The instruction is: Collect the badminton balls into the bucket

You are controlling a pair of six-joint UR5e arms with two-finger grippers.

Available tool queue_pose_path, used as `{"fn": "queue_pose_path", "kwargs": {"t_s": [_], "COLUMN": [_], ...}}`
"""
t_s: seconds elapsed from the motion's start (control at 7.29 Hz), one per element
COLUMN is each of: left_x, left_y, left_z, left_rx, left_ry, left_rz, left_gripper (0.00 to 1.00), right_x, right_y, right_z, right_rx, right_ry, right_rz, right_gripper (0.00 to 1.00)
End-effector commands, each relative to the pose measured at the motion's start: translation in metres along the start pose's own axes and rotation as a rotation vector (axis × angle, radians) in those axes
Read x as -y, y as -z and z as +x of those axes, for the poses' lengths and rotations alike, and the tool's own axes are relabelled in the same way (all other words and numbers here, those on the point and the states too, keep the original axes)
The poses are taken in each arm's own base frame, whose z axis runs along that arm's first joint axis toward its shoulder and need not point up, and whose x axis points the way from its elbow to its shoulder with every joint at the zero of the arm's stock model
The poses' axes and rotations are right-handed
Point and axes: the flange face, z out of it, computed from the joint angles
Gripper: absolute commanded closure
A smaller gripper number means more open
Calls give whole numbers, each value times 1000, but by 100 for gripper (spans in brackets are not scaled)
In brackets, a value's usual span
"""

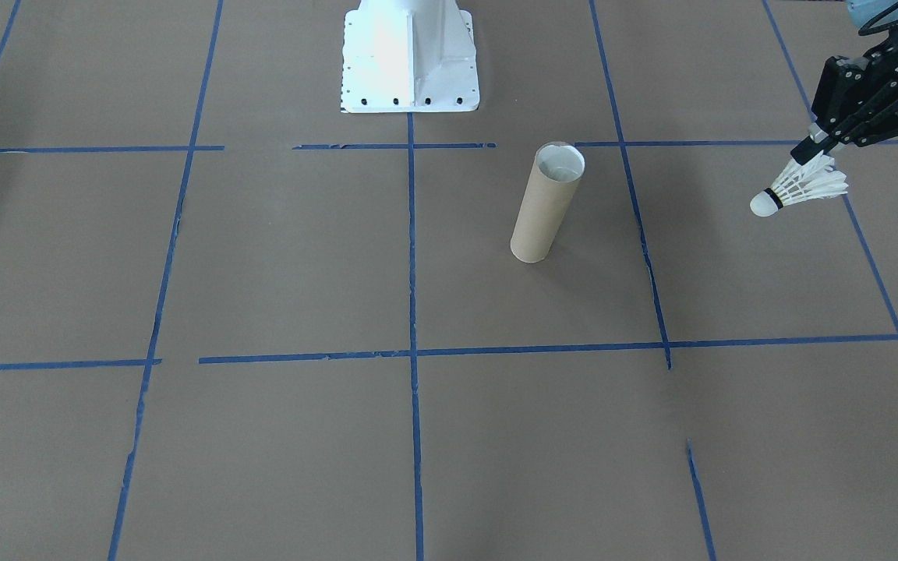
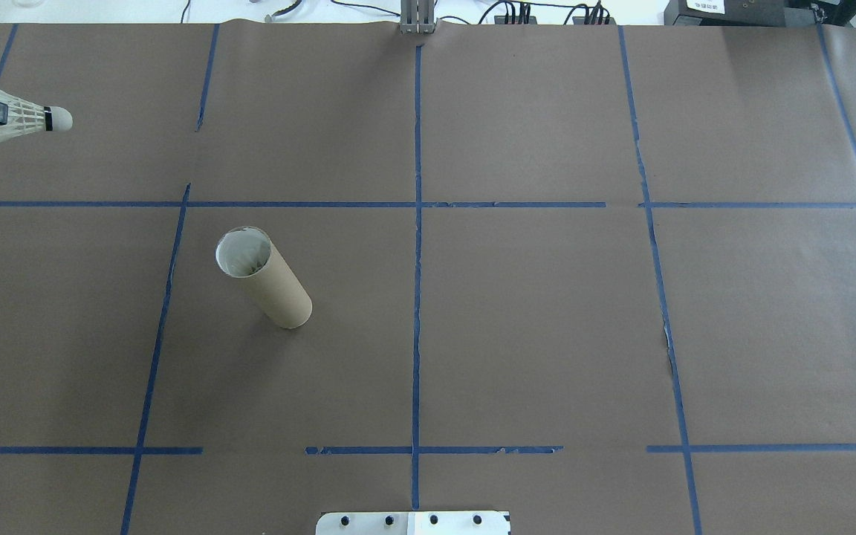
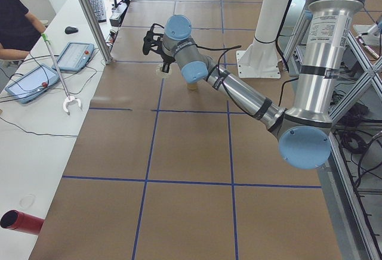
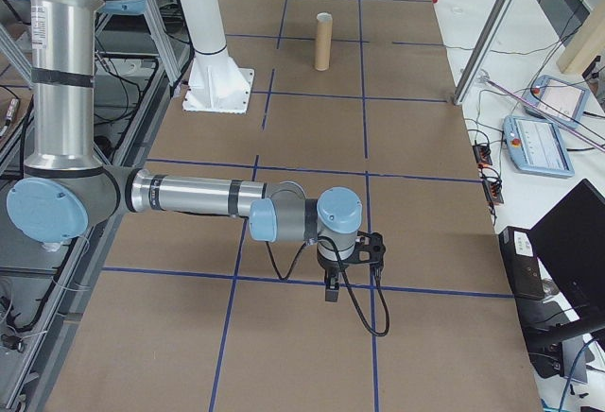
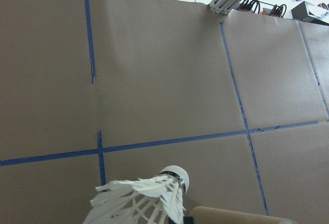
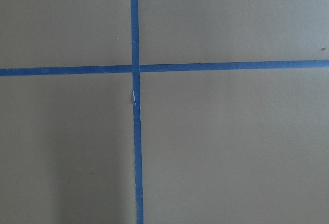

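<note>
— Brown paper covers the table (image 1: pixel 277 257); where is the shuttlecock (image 1: pixel 796 189)?

— Off the table, pinched by its feather skirt in the left gripper (image 1: pixel 817 152), cork tip pointing toward the cardboard tube (image 1: pixel 546 204).

— And the tube?

— Upright, mouth open, well apart from the shuttlecock.

— The right gripper (image 4: pixel 333 291)?

— High above a blue tape line (image 4: pixel 312 282); whether its jaws are parted or closed cannot be told.
</note>
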Motion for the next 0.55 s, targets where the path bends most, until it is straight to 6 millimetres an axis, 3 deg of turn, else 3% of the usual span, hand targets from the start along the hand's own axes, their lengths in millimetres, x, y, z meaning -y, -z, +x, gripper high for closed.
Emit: {"fn": "queue_pose_path", "kwargs": {"t_s": [0.0,0.14,0.41], "left_x": [33,53,56], "left_y": [-9,-9,-4], "left_z": [40,58,75], "left_rx": [60,128,171], "left_ry": [-68,-125,-154], "left_rz": [36,41,20], "left_gripper": [100,100,100], "right_x": [0,0,0], "right_y": [0,0,0], "right_z": [0,0,0], "right_rx": [0,0,0], "right_ry": [0,-1,0], "right_rz": [0,-1,0], "right_gripper": [0,0,0]}}
